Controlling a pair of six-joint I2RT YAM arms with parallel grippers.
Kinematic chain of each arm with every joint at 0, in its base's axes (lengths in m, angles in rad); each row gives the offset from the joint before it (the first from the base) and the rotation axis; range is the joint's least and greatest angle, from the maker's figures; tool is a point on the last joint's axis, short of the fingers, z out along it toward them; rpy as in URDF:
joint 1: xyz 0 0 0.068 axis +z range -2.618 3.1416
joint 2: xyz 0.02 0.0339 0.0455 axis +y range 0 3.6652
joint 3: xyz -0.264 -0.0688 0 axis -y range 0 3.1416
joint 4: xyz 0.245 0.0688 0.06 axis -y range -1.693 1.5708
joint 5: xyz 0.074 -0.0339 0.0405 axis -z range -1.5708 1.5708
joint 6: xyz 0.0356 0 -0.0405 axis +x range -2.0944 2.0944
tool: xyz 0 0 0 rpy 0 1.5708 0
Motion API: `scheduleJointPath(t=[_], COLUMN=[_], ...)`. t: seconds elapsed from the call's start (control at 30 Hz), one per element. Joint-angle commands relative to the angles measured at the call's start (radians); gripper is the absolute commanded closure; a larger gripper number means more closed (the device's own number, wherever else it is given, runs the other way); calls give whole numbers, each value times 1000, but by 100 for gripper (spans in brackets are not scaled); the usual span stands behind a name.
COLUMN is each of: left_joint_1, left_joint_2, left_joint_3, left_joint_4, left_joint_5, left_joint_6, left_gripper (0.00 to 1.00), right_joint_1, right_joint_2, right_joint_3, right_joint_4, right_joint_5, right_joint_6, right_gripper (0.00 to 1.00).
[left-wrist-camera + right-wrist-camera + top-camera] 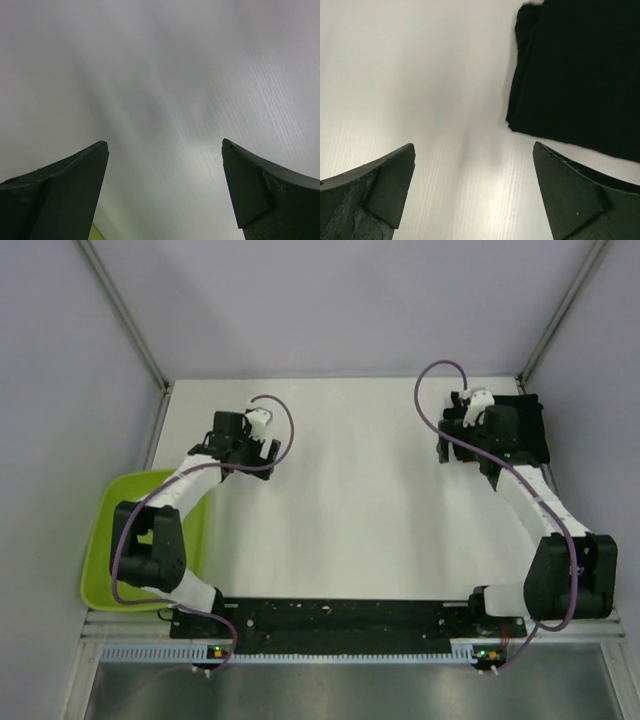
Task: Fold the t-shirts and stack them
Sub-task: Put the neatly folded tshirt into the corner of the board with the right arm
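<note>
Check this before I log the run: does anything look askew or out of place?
Nothing stands out. The black t-shirt lies folded flat at the table's far right corner; left end effector and right end effector are open, empty.

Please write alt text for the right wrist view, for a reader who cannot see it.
A folded black cloth t-shirt lies at the upper right on a white table. The right gripper, at the bottom edge, stands wide open, its two dark fingers holding nothing.
</note>
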Motion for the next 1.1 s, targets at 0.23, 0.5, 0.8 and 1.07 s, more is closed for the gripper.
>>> scheduleJointPath(t=[0.23,0.5,0.8,1.07], left_joint_1=[113,139,148,151], left_joint_2=[-261,-259,-233,-225], left_joint_3=[-601,-701,-675,-665], left_joint_4=[892,1079,1066,1052], left_joint_5=[-49,-103,-123,-120], left_joint_6=[-103,-134,-134,-138], left_gripper=[1,1,1,1], right_joint_1=[30,36,38,38], right_joint_2=[-407,-381,-386,-381], right_joint_3=[-685,-853,-879,-874], right_joint_4=[666,892,950,945], right_joint_5=[62,114,98,96], right_joint_6=[101,95,73,73], right_gripper=[1,1,1,1])
